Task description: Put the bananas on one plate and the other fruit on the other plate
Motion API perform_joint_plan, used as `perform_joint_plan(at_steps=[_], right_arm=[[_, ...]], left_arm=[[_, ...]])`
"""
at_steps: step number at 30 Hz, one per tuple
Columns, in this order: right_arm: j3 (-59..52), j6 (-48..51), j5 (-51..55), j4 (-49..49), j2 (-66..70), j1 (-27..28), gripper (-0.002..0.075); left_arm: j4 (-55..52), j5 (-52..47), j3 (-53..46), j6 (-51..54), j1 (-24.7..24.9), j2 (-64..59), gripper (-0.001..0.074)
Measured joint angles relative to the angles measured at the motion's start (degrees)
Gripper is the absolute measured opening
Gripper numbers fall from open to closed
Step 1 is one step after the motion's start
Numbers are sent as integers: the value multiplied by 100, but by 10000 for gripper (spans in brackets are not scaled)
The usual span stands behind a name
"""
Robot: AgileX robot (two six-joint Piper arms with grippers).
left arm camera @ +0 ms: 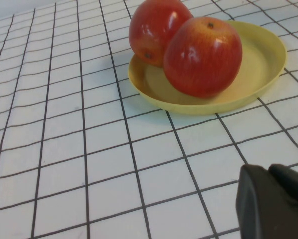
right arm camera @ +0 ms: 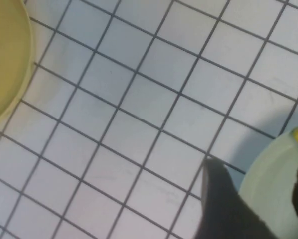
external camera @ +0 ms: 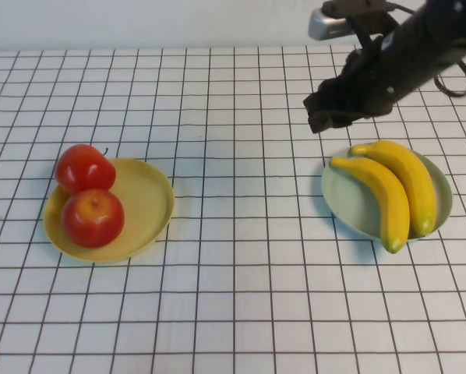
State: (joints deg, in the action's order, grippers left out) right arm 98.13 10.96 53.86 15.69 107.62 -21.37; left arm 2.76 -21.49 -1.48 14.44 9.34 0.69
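On the white table [external camera: 241,296] with its black grid lines, the two round glossy red apples [external camera: 90,200] sit together on the round shallow yellow plate [external camera: 149,204] with a raised rim, over on the robot's left. One apple rests toward the far rim, the other just in front of it, and they touch each other. In the left wrist view both apples [left arm camera: 189,45] crowd one side of the yellow plate [left arm camera: 261,64].

On the robot's right, the two long curved yellow bananas [external camera: 393,195] with greenish tips lie side by side on the round pale blue-green plate [external camera: 348,204], touching along their length, their near ends reaching the plate's front rim.

The right end effector [external camera: 326,113] hangs in the air just beyond the far-left edge of the blue-green plate, above the table, holding nothing. From its own wrist camera one dark finger [right arm camera: 223,204] shows beside the blue-green rim [right arm camera: 268,194], with another at the frame's edge and a clear gap between them, so the fingers stand apart.

The left end effector [left arm camera: 273,199] is low near the table's near-left corner, short of the yellow plate, its dark fingers pressed together and empty.
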Motion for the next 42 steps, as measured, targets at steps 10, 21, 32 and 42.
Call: perform_joint_plan(at_steps=[10, 21, 32, 42], right_arm=[[-3585, -394, -2781, 715, -2707, -67, 216], [-5804, 810, -3674, 1214, -5183, -67, 214], [-8225, 1210, -6230, 1101, -6876, -67, 214], [-9400, 1321, -7965, 1154, -7440, -21, 214]], left_arm=[[0, 0, 0, 0, 0, 0, 1], [0, 0, 0, 0, 0, 0, 1], [0, 0, 0, 0, 0, 0, 1], [0, 0, 0, 0, 0, 0, 1]])
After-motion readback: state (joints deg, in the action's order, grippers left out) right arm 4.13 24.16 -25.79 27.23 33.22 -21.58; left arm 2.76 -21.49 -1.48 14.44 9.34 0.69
